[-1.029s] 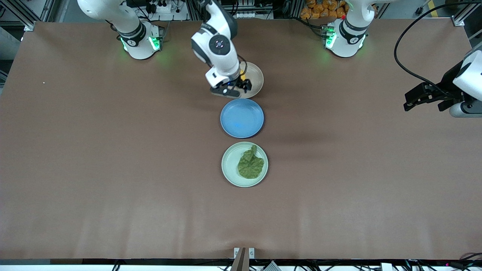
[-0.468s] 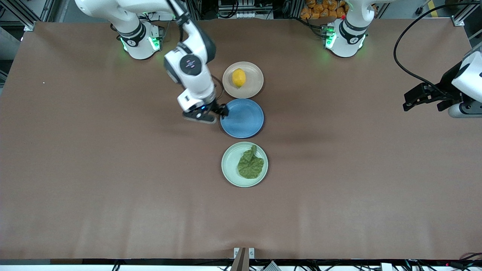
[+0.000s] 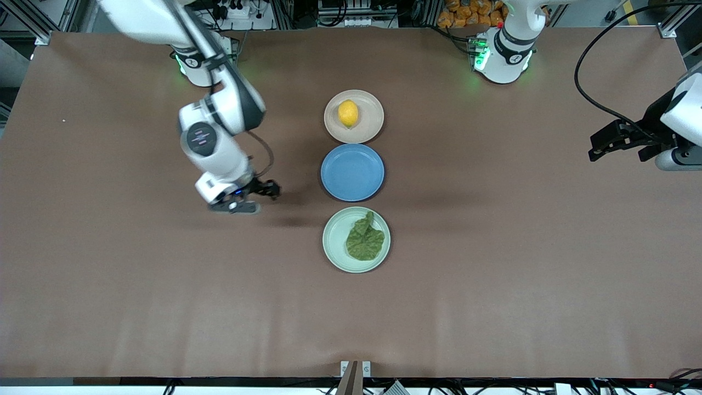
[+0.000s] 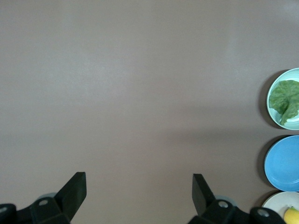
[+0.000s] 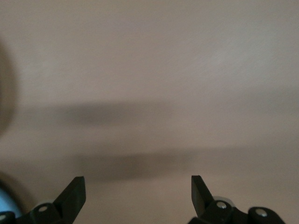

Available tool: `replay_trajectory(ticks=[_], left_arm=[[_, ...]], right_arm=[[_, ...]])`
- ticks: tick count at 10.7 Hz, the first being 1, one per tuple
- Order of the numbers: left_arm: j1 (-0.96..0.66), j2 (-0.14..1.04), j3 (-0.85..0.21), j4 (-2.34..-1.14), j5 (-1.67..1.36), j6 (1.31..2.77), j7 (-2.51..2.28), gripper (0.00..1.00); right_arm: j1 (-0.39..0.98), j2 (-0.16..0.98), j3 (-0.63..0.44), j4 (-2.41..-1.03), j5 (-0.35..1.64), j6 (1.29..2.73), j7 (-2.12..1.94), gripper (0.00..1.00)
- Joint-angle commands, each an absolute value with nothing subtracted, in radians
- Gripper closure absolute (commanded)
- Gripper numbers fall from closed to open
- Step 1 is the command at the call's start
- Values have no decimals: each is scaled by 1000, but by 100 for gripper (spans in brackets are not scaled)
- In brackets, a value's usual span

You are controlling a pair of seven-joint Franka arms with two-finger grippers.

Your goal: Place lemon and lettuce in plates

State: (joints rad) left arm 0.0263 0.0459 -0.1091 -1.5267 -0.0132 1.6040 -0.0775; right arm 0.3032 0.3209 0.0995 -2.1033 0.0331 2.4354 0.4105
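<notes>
The yellow lemon (image 3: 347,113) lies on the beige-pink plate (image 3: 371,118), the one of the plates closest to the robots' bases. The crinkled green lettuce (image 3: 364,242) rests in the mint green plate (image 3: 332,247), closest to the front camera. My right gripper (image 3: 271,190) hangs open and empty over bare table, off toward the right arm's end from the plates. My left gripper (image 3: 595,147) waits open and empty at the left arm's end. The left wrist view shows its own gripper (image 4: 138,182), the lettuce (image 4: 285,100), the mint plate (image 4: 286,73) and the lemon (image 4: 292,215).
An empty blue plate (image 3: 352,172) sits between the two task plates, in one row with them. Brown table surface stretches out all around. In the right wrist view my right gripper (image 5: 138,182) has only bare table under it.
My right gripper has swung away from over the beige-pink plate, past the blue plate's edge, to over bare table. The lemon stays on the plate, now uncovered. The left arm has not moved.
</notes>
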Motion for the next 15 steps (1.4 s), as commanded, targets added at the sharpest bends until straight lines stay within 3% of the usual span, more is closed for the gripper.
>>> replay_trajectory(ticks=[1, 3, 7, 12, 15], left_arm=[[29, 26, -118, -1537, -25, 1595, -67, 0], [29, 26, -137, -1536, -25, 1594, -81, 0], [28, 29, -137, -1537, -25, 1594, -83, 0], [28, 31, -138, -1539, -25, 1572, -81, 0], [23, 34, -137, -1542, -25, 1566, -86, 0]], right_arm=[[91, 284, 167, -2115, 11, 2381, 169, 0], [11, 232, 166, -2118, 11, 2315, 69, 0], [26, 42, 140, -2117, 9, 2136, 64, 0], [43, 15, 98, -1823, 9, 1829, -23, 0], [43, 17, 29, -1714, 12, 1746, -127, 0]])
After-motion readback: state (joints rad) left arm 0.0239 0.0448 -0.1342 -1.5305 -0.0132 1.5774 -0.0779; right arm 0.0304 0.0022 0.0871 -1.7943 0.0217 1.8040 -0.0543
